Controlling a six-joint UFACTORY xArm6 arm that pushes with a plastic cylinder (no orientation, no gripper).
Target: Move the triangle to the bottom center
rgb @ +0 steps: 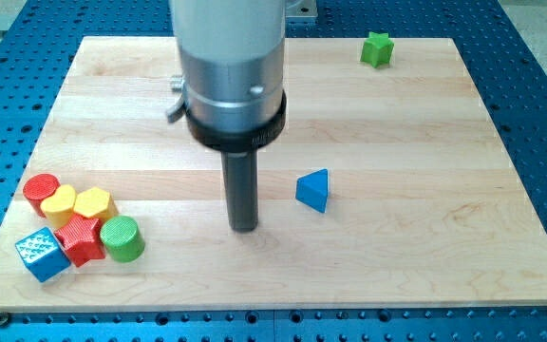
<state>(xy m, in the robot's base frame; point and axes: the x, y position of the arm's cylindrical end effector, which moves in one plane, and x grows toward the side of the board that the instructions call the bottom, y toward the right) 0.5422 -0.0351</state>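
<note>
A blue triangle block (313, 190) lies on the wooden board (397, 237), a little right of the view's middle. My tip (243, 228) rests on the board to the left of the triangle and slightly lower, with a clear gap between them. The rod rises from the tip into a large grey cylinder that hides the board's upper middle.
A green star block (377, 48) sits near the top right edge. A cluster at the bottom left holds a red cylinder (41, 193), a yellow heart (60, 203), a yellow hexagon (93, 203), a red star (79, 239), a green cylinder (122, 237) and a blue cube (42, 254).
</note>
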